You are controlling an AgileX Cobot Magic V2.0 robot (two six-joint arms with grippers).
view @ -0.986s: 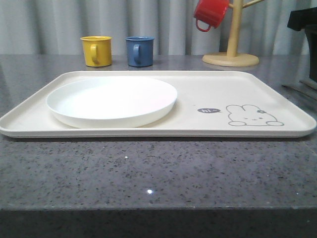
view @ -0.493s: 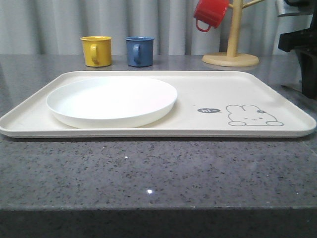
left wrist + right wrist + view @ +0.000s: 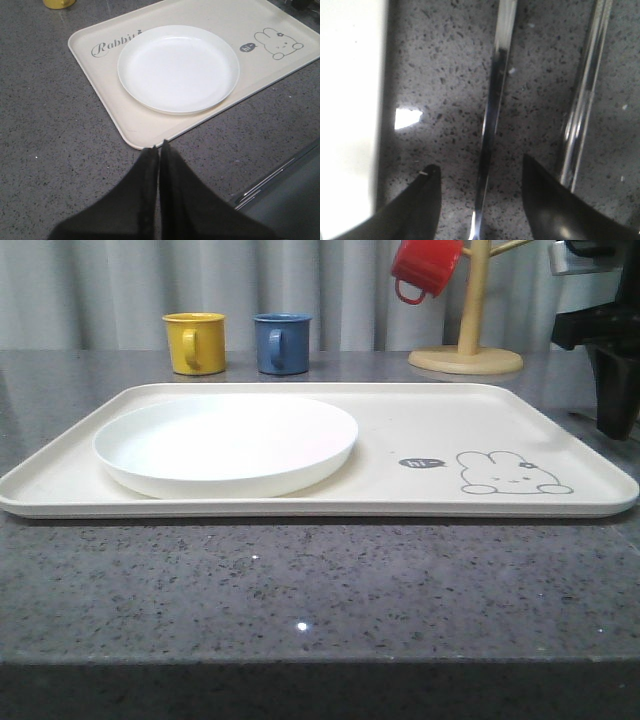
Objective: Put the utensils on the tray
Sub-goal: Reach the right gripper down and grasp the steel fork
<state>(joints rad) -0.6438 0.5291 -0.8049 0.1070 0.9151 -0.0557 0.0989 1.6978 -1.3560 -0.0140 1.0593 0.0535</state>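
Since a second ago the right arm's dark housing (image 3: 612, 360) has come further into the front view at the right edge, lower and closer to the tray; plate, tray and mugs sit unchanged.

Right gripper (image 3: 482, 175): jaws spread wide, nothing pinched. Between its two fingers (image 3: 427, 200) a slim shiny steel handle (image 3: 492, 115) lies on the speckled grey countertop (image 3: 445, 65), running straight away from the gripper; whether it is fork or spoon cannot be told. Just outside one finger lies a second steel piece (image 3: 582, 100), ridged along its length, possibly the pair of chopsticks, blurred. Outside the other finger, the cream edge of the tray (image 3: 347, 100), near but apart from the handle.

Left gripper (image 3: 159, 150): fingers pressed together, holding nothing, tips just short of the tray's near rim (image 3: 145, 142). Ahead of it the round white plate (image 3: 178, 67) rests flat on the tray, covering part of the "Rabbit" script (image 3: 112, 45). Beyond the plate, the line-drawn rabbit (image 3: 277, 42) with its "hi" bubble.

Front view: the plate takes the tray's left half. Behind the tray stand a yellow mug (image 3: 195, 342) and blue mug (image 3: 282, 342), side by side, apart. A red mug (image 3: 425, 267) hangs on a wooden mug tree (image 3: 468, 320).
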